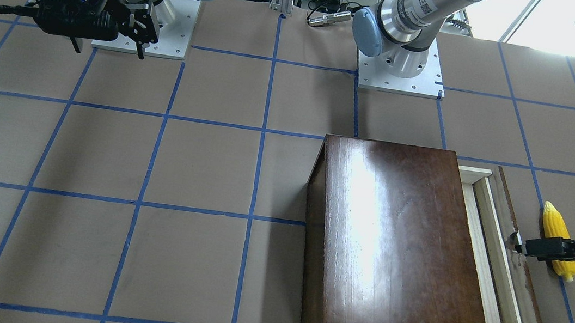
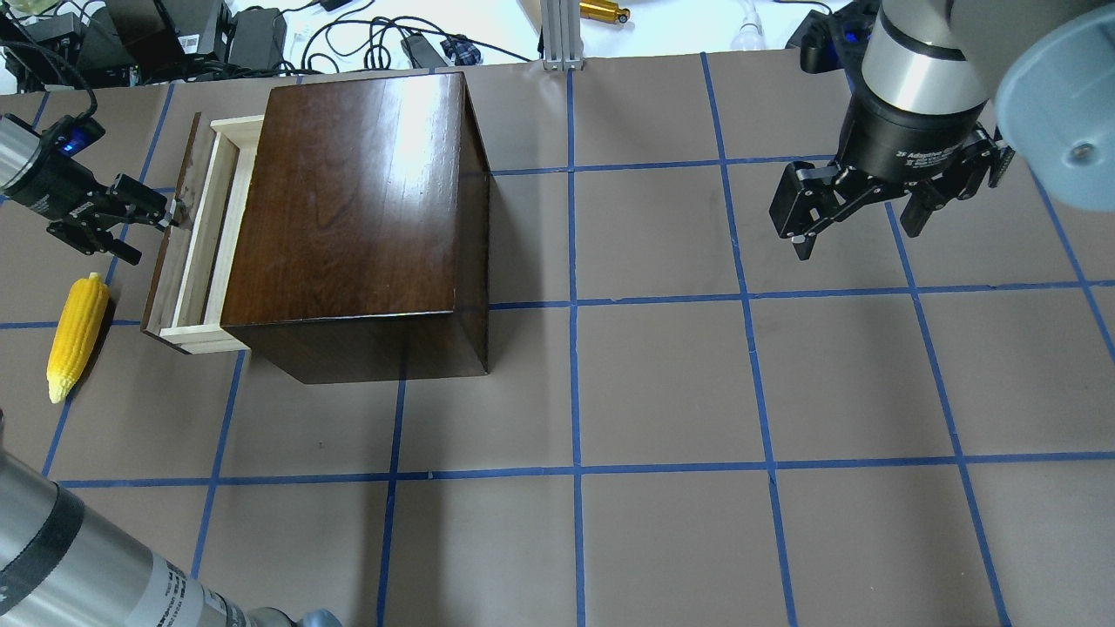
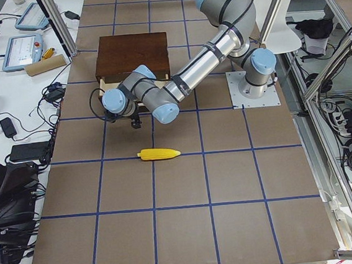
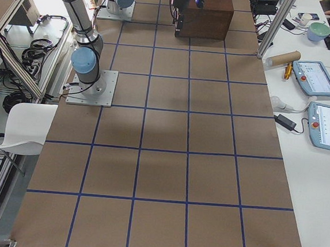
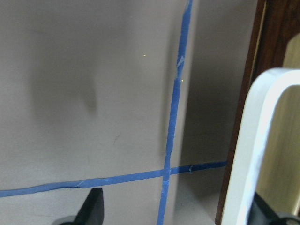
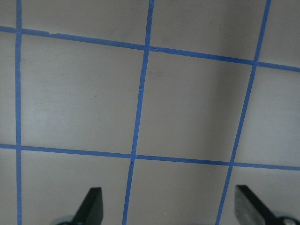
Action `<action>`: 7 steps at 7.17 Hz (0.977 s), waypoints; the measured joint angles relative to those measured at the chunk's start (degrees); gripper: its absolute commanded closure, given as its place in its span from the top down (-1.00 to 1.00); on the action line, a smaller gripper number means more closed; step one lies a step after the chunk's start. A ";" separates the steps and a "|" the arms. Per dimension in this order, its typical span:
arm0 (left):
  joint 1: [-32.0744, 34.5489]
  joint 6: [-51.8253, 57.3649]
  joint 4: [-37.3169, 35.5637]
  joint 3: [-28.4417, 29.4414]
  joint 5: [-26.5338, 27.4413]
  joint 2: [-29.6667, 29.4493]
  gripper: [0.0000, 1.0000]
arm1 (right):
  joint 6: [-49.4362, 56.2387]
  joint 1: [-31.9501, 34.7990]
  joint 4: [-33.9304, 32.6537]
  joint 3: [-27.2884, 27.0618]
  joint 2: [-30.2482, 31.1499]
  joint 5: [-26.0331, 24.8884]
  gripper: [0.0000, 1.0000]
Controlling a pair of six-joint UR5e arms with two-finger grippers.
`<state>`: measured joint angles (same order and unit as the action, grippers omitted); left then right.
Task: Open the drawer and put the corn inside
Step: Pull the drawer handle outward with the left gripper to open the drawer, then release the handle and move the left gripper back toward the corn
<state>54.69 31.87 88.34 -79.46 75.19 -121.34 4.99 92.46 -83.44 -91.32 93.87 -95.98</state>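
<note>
The glossy dark-brown box [image 2: 357, 192] stands on the table's left half. Its pale wood drawer [image 2: 199, 235] is pulled out a little way, and its dark front panel [image 2: 167, 244] faces left. My left gripper [image 2: 150, 237] is open at that panel, one finger by the pull [image 5: 255, 140]; it holds nothing. It also shows in the front-facing view [image 1: 529, 247]. The yellow corn [image 2: 77, 335] lies on the table just left of the drawer, nearer the robot than the gripper, and shows again in the left exterior view [image 3: 158, 153]. My right gripper [image 2: 858, 235] is open and empty, high over the right side.
The table is brown paper with a blue tape grid [image 2: 575, 305]. Cables and power bricks [image 2: 218, 39] lie beyond the far edge. The left arm's forearm [image 2: 78, 557] crosses the near left corner. Tablets [image 4: 316, 79] sit on a side bench.
</note>
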 measured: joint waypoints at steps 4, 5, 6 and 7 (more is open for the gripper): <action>-1.92 0.03 -0.01 -0.08 0.22 0.29 1.00 | -0.02 0.00 -0.02 0.00 0.00 0.00 1.00; -2.08 0.03 -0.02 -0.08 0.25 0.48 1.00 | -0.01 0.00 0.00 0.00 0.00 0.00 1.00; -2.12 0.03 -0.02 -0.08 0.23 0.75 1.00 | -0.04 0.00 0.02 0.00 0.00 0.00 1.00; -2.12 0.04 -0.01 -0.11 0.22 1.01 1.00 | -0.06 0.00 0.03 0.00 0.00 0.00 1.00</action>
<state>52.57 31.91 88.33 -79.57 75.41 -120.33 4.93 92.46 -83.41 -91.32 93.87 -95.98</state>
